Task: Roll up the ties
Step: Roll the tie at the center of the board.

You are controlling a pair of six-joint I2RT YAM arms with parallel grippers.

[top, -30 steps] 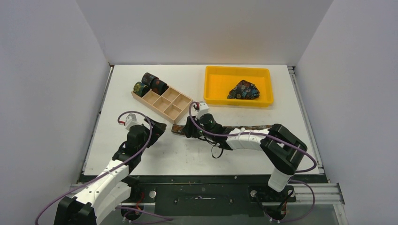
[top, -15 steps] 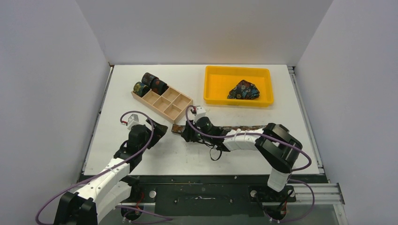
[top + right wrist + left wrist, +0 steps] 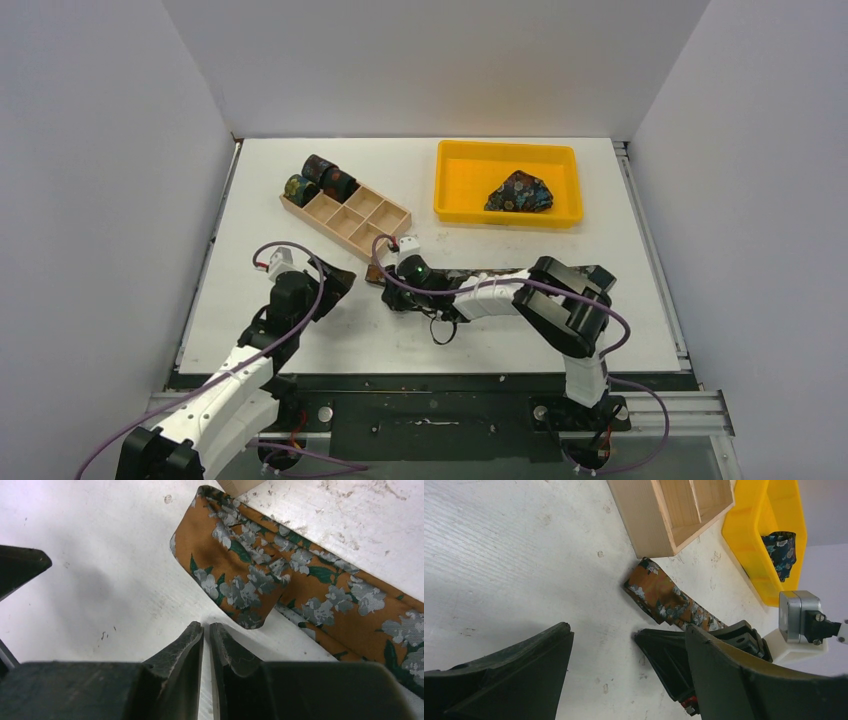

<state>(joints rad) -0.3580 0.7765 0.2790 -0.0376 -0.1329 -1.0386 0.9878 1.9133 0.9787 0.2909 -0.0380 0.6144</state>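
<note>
Since the rust floral tie point(image 3: 235, 575) lay flat on the tabletop point(image 3: 100, 555) with only its end folded over, just beside the wooden box point(image 3: 659, 515), rolling looked barely begun. The right hand point(image 3: 206, 630) was closed on nothing, its fingertips at the fold's edge. The left hand point(image 3: 336, 272) stood open nearby. Next, I judge, the fold needs pinching and turning over itself. Compared with a second earlier, the right hand had slid left along the tie to its end.

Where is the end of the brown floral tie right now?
The folded end of the brown tie lies mid-table in the top view, just in front of the wooden box at its near corner, beside the tips of the right hand.
</note>
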